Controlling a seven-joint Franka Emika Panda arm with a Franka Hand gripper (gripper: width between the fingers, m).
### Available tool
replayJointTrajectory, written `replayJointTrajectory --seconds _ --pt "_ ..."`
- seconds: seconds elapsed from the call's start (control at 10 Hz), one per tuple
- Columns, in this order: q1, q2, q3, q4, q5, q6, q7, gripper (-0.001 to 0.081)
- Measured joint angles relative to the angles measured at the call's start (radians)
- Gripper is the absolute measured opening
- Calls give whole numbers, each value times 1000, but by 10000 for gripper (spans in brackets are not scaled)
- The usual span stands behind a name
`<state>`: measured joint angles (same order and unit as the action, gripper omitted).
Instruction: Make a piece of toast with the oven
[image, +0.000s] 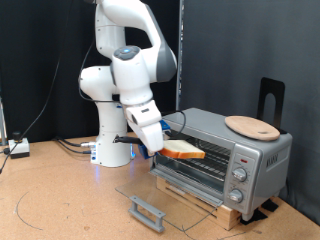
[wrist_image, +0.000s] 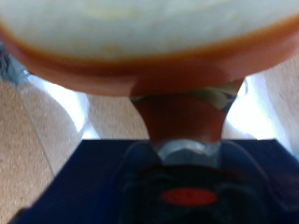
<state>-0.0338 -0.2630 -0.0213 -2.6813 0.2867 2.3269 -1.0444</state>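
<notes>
At the open mouth of the oven (image: 222, 152), your gripper (image: 160, 143) has its fingers closed on the handle of a spatula that carries the piece of toast (image: 184, 152), which hangs flat just above the wire rack (image: 195, 168). Because the slice only lies loose on the spatula, it could tilt or slip off. It could also catch the door frame or miss the rack and fall onto the lowered glass door (image: 165, 196) nearer the camera.
</notes>
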Motion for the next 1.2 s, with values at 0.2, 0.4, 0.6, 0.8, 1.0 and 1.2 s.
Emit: replayJointTrajectory --seconds 0.2,0.4,0.6,0.8,1.0,1.2 --pt "32 0 57 -30 6 35 60 391" --pt "66 0 114 -54 29 79 113 391" --pt "85 0 153 -60 39 95 144 391" --pt "82 -1 181 -63 -27 135 173 391" --pt "63 -3 189 -68 -118 177 178 391" --pt "29 -7 183 -68 -178 180 166 391"
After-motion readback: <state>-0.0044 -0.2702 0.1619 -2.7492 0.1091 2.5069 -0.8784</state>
